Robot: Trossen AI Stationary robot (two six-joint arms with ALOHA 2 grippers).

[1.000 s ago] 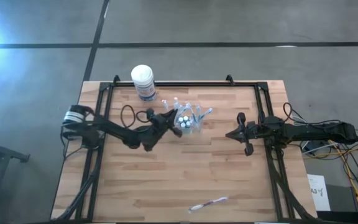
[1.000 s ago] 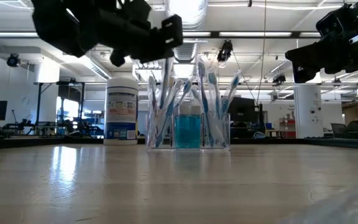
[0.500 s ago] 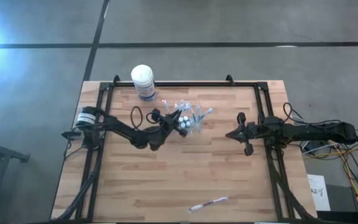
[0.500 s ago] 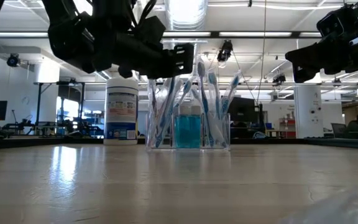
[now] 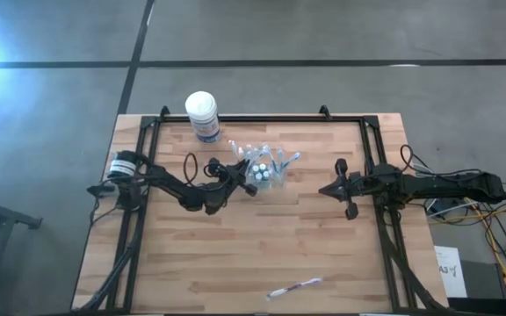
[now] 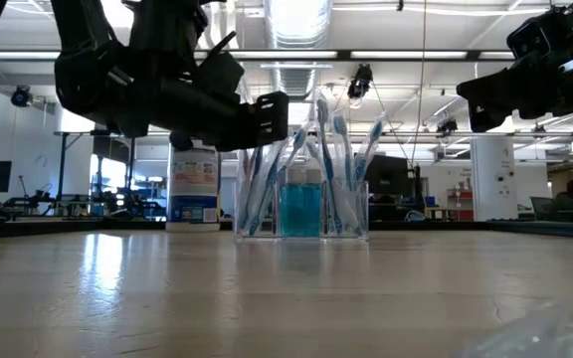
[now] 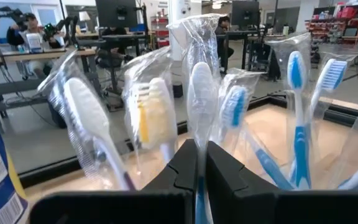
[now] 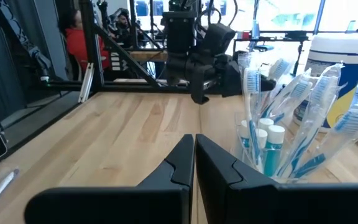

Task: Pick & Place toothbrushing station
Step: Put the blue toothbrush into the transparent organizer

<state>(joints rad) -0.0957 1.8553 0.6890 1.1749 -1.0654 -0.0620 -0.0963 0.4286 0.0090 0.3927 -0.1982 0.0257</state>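
A small clear cup (image 5: 269,175) stands on the table's far middle, holding several wrapped blue-and-white toothbrushes (image 6: 341,159) and white-capped tubes (image 5: 259,168). One more wrapped toothbrush (image 5: 295,286) lies flat by the near edge. My left gripper (image 7: 201,149) is at the cup's left rim, level and shut on an upright wrapped toothbrush (image 7: 201,87). It also shows in the low view (image 6: 279,111). My right gripper (image 5: 323,190) waits shut to the right of the cup, above the table. My left gripper pinches the wrapped toothbrush's handle just below the head (image 7: 200,140) between its two fingers. The fingers come in level from the table's left and lie across the brush. The brush stands upright, head above the fingers, its lower part down among the others in the cup.
A white-lidded canister with a blue label (image 5: 203,114) stands at the far edge, left of the cup. Black frame rails (image 5: 148,158) run along the table's left, right and far sides. Bare wood (image 5: 262,237) lies between the cup and the near edge.
My left gripper has come down toward the cup, still shut on the toothbrush. The brush has sunk with it and stayed upright, its lower part now in among the others in the cup.
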